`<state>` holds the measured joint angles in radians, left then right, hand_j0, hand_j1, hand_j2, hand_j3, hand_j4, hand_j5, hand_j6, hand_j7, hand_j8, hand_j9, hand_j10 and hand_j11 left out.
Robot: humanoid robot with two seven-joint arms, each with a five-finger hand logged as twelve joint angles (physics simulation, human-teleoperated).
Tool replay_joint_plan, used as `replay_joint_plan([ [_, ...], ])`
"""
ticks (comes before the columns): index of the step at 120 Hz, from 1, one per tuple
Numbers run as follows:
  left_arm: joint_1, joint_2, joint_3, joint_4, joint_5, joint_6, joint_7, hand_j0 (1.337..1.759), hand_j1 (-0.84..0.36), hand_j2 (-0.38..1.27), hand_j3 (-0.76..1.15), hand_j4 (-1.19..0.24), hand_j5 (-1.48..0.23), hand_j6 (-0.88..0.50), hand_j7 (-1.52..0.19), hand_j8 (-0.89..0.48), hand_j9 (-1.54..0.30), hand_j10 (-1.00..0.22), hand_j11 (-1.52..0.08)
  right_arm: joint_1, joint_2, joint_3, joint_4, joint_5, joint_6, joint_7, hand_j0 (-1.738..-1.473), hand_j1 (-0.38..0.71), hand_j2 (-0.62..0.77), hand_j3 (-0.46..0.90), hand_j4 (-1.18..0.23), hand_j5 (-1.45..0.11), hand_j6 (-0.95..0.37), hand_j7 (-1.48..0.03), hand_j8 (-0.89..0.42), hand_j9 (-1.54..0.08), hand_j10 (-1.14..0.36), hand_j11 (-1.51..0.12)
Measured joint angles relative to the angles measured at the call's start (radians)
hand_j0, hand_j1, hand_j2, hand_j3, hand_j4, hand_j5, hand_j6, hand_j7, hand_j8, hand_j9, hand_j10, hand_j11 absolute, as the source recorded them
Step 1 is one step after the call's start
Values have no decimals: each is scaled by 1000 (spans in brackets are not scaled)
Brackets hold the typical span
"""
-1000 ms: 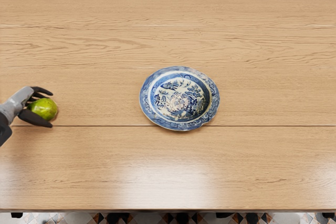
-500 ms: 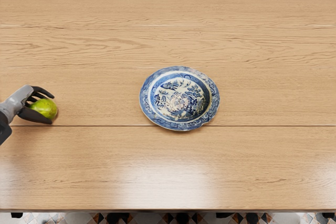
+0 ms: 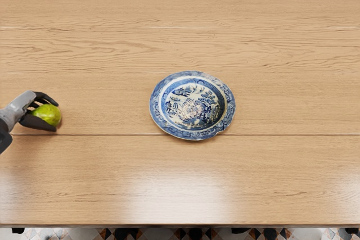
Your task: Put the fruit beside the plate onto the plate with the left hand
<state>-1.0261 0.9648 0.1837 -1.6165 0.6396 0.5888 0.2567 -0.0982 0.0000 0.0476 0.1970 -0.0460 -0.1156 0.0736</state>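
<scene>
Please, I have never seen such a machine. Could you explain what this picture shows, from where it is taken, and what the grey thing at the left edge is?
This is a simulator's render, seen from the head of a humanoid robot that looks down at a slant on a wooden table. The grey and black thing is the robot's left hand; its arm comes in from the left edge. Its fingers are curled around a green fruit near the table's left end. A blue and white patterned plate lies near the middle, well apart from the fruit, with nothing on it. The right arm is not in view.
</scene>
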Motion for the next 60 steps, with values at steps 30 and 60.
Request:
replay_joint_plan([
  [30,-39,-4,-9,-6,-3,-3,-1,1651,-319,316,0,-456,-880,-282,-838,-306,-844,-515,-847,0,0,0,0,0,0,0,-1658,-325,-4,0,-20,-26,-20,-26,-20,-26,-20,-26],
  [60,-106,-59,-11,-4,-2,-3,-2,1652,-316,338,0,-472,-875,-291,-843,-315,-848,-528,-847,0,0,0,0,0,0,0,-1658,-326,-4,0,-20,-25,-20,-25,-20,-25,-20,-25],
])
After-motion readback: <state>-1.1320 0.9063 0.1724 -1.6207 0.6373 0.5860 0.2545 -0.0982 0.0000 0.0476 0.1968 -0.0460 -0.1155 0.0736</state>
